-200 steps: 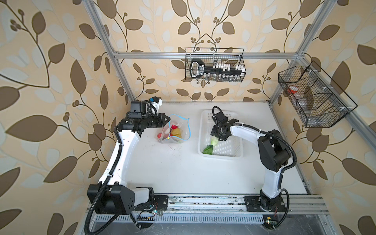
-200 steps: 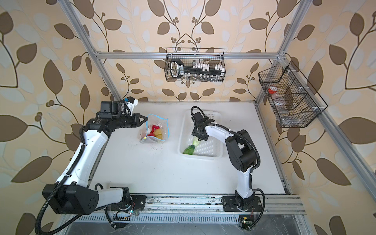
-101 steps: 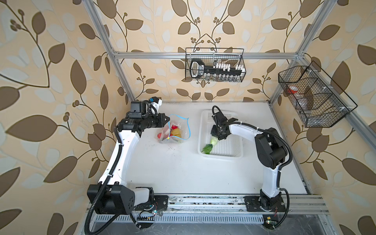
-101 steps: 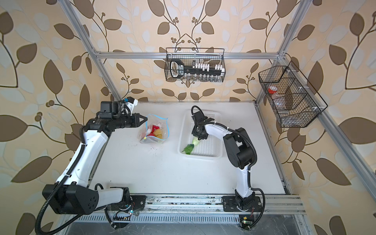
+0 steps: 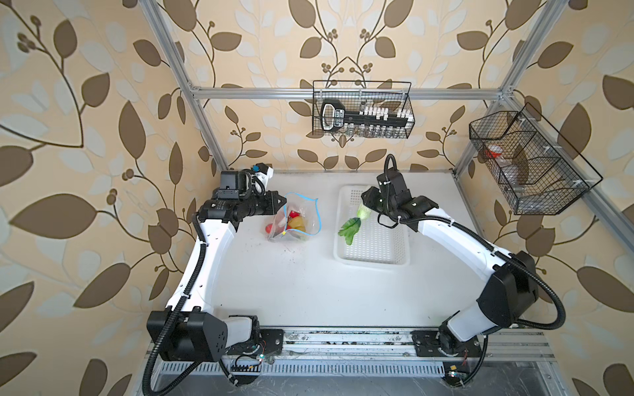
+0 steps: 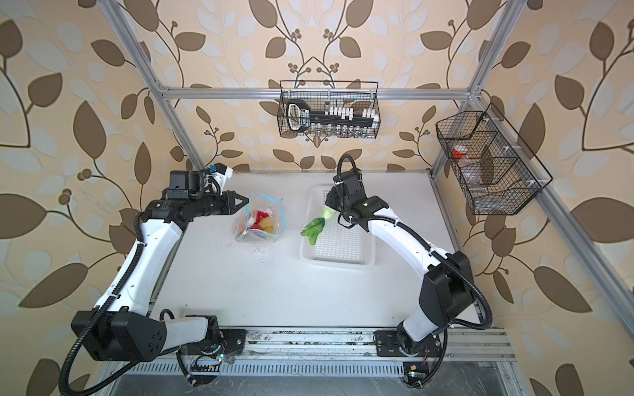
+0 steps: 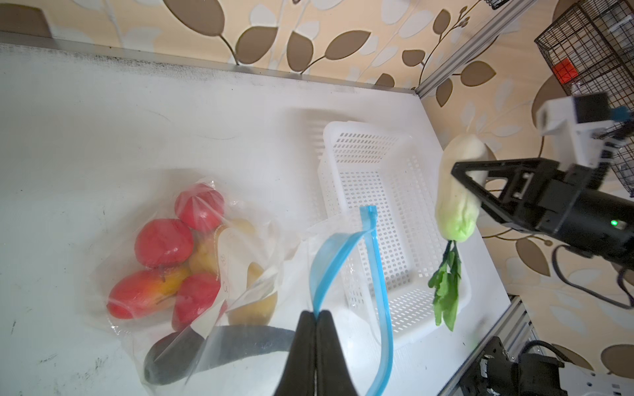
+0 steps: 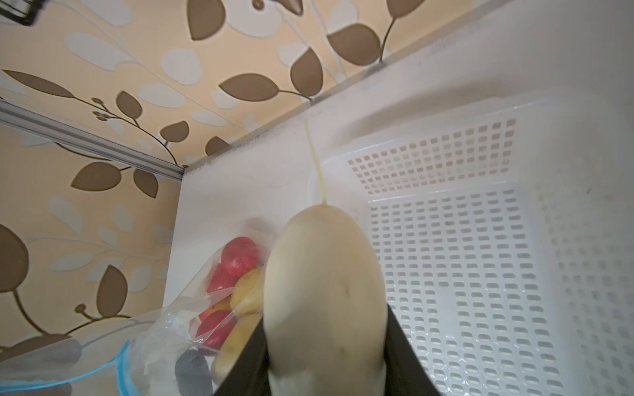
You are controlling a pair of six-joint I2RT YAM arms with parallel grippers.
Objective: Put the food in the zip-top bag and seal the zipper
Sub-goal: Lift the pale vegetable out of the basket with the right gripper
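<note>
The clear zip-top bag [image 5: 295, 219] [image 6: 262, 219] lies left of centre with its mouth standing open. Inside it are red apples [image 7: 164, 241], a red-yellow fruit [image 7: 144, 293], potatoes [image 7: 254, 308] and a dark eggplant [image 7: 219, 349]. My left gripper [image 5: 283, 200] [image 7: 315, 313] is shut on the blue zipper [image 7: 377, 267] strip and holds that edge up. The yellow slider [image 5: 284, 232] sits at the near end. My right gripper [image 5: 368, 203] [image 8: 325, 319] is shut on the white radish [image 5: 363, 212] [image 7: 456, 199], which hangs leaves-down over the basket's left rim.
The white perforated basket [image 5: 372, 262] [image 6: 338, 260] stands right of the bag, with nothing else seen in it. A wire basket [image 5: 362, 113] hangs on the back wall and another [image 5: 528, 164] on the right wall. The arms' base rail [image 5: 343, 337] runs along the front.
The right gripper has closed on the radish and lifted it from the basket floor, straight up. The left arm and the bag have not moved.
</note>
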